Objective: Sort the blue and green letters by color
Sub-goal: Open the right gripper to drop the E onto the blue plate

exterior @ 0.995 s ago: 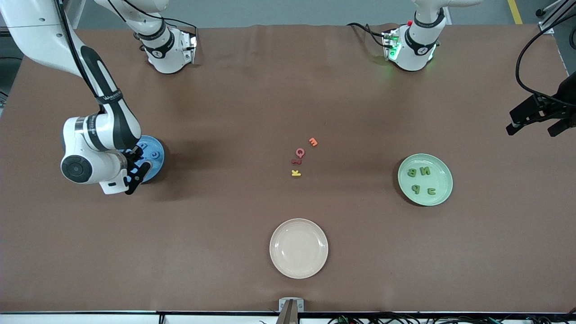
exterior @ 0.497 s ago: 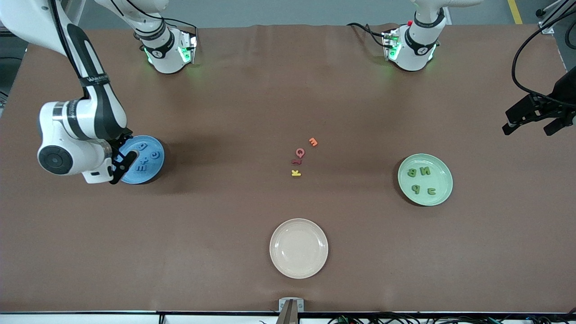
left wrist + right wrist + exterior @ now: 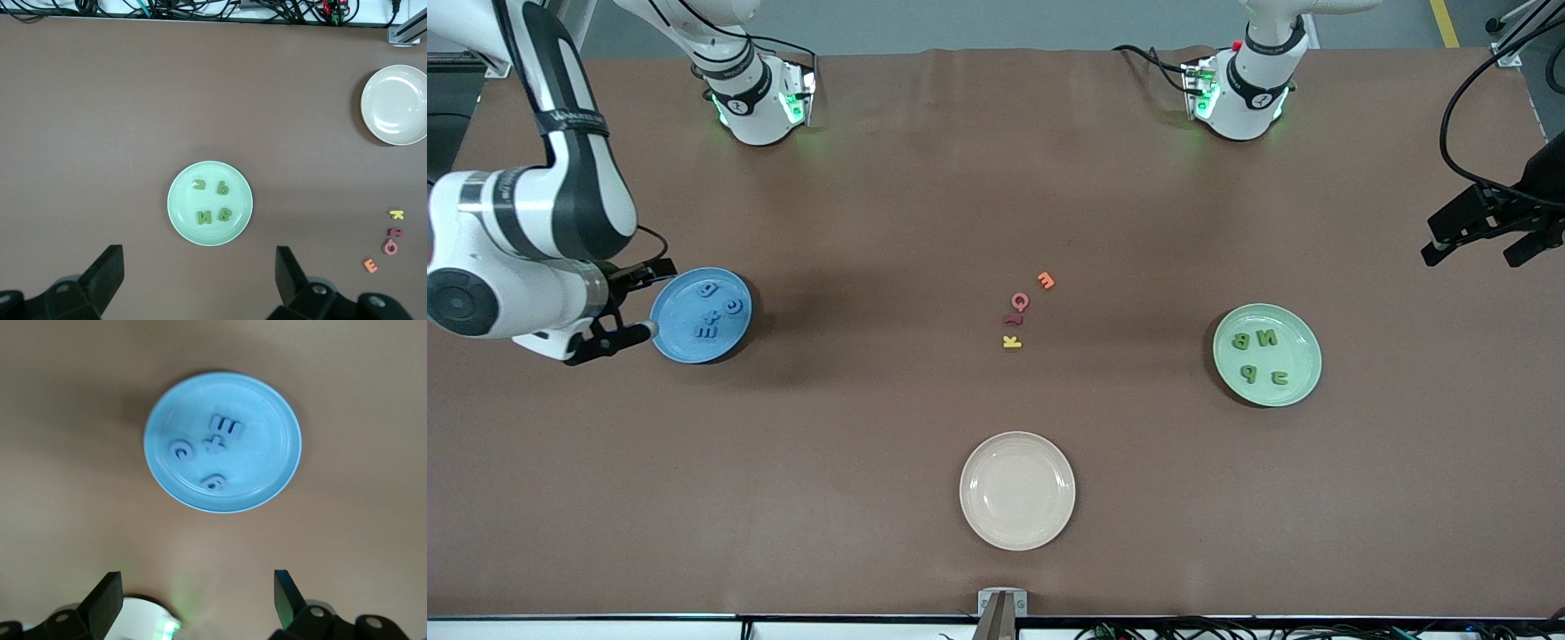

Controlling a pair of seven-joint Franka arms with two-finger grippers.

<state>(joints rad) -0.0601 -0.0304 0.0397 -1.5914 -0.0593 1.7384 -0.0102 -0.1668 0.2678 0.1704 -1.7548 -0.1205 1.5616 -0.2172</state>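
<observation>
Four blue letters (image 3: 713,311) lie on the blue plate (image 3: 676,331) toward the right arm's end of the table. They also show on the blue plate (image 3: 267,473) in the right wrist view (image 3: 215,443). Four olive green letters (image 3: 1266,338) lie on the green plate (image 3: 1305,356) toward the left arm's end, and show on the green plate (image 3: 183,217) in the left wrist view (image 3: 223,189). My right gripper (image 3: 658,299) is open and empty, up beside the blue plate's edge (image 3: 198,593). My left gripper (image 3: 1480,252) is open and empty, high over the table's left-arm end (image 3: 200,277).
An empty beige plate (image 3: 1017,491) sits near the front edge. An orange E (image 3: 1046,281), a red Q (image 3: 1019,302), a dark red letter (image 3: 1012,319) and a yellow K (image 3: 1011,341) lie mid-table. The two arm bases stand along the table edge farthest from the front camera.
My right gripper has drawn off the blue plate toward the right arm's end and risen, uncovering the blue letters. The left gripper has barely moved.
</observation>
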